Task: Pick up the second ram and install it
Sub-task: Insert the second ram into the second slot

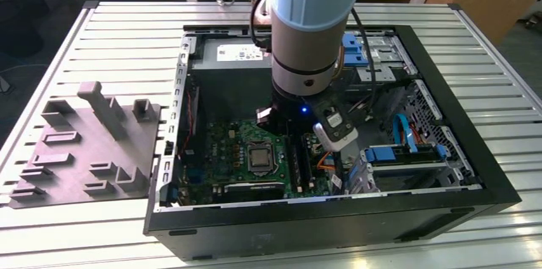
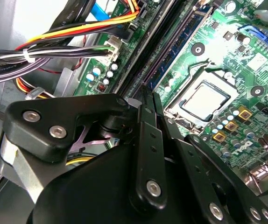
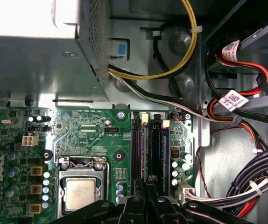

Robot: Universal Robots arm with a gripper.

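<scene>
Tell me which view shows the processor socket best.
The second wrist view: the processor socket sits whole and large, seen at a slant. The first wrist view shows it square-on but partly covered; the exterior view shows it small.

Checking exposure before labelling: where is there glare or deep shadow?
First wrist view: the power-supply box is washed out white. Second wrist view: glare whitens the surface beyond the cable bundle. Exterior view: the computer case is dark inside.

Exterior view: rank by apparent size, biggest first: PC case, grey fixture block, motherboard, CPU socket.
1. PC case.
2. grey fixture block.
3. motherboard; the arm covers part of it, so its gap to the block is unsure.
4. CPU socket, clearly smallest.
</scene>
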